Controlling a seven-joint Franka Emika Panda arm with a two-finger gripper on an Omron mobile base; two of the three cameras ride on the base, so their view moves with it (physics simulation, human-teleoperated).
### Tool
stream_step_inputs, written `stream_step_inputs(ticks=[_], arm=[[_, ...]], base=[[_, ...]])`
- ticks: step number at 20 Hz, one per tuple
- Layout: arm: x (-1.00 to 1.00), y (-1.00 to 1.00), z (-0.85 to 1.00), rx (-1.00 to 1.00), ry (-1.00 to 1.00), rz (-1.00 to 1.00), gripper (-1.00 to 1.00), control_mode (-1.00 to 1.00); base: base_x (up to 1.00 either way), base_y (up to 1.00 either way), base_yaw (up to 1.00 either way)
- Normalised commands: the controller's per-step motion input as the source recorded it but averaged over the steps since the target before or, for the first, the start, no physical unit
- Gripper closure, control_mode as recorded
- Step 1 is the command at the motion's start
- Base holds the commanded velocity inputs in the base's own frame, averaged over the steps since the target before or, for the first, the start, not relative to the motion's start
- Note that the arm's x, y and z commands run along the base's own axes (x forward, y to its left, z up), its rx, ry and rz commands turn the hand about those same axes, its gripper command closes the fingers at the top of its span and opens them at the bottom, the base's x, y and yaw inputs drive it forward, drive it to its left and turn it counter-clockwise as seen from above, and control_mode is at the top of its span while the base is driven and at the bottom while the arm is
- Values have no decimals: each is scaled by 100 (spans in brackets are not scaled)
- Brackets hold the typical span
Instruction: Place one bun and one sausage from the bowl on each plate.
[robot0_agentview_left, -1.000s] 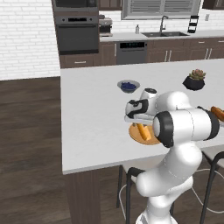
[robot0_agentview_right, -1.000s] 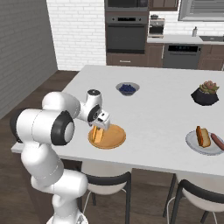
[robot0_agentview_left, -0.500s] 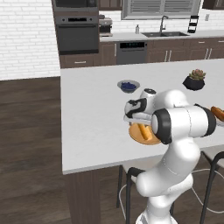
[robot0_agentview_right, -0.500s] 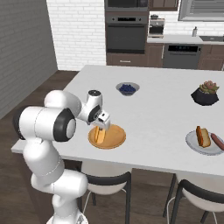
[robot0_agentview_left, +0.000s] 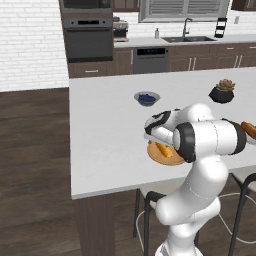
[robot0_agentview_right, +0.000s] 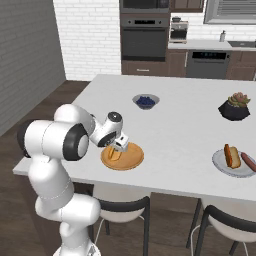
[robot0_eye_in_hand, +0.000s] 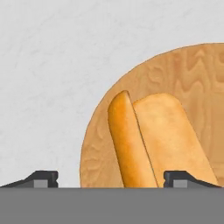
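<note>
Right base view shows the long white stone-look counter (robot0_agentview_right: 190, 150) carrying a round orange-tan wooden plate (robot0_agentview_right: 131, 161) near its front edge, with a light grey plate (robot0_agentview_right: 223, 165) well apart to the right already holding a bun and sausage. On the wooden plate lies a golden-tan split bun (robot0_eye_in_hand: 155, 135), apparently just set down. The gripper (robot0_eye_in_hand: 111, 177) hangs just above it, jaws spread wide and empty. A reddish-brown sausage for this plate seems next, which calls for lifting away first.
</note>
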Motion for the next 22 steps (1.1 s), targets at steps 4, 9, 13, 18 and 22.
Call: stream_step_inputs(ticks=[4,9,13,18,22], arm=[[-1,-18,9,1,0,-1,-100,-100],[-3,0,28,-3,3,0,-100,-100],[-5,0,51,-14,1,0,-100,-100],[-67,3,71,-27,-2,0,-100,-100],[-99,23,94,-43,-5,2,-100,-100]], base=[[0,0,0],[0,0,0],[0,0,0],[0,0,0],[0,0,0]])
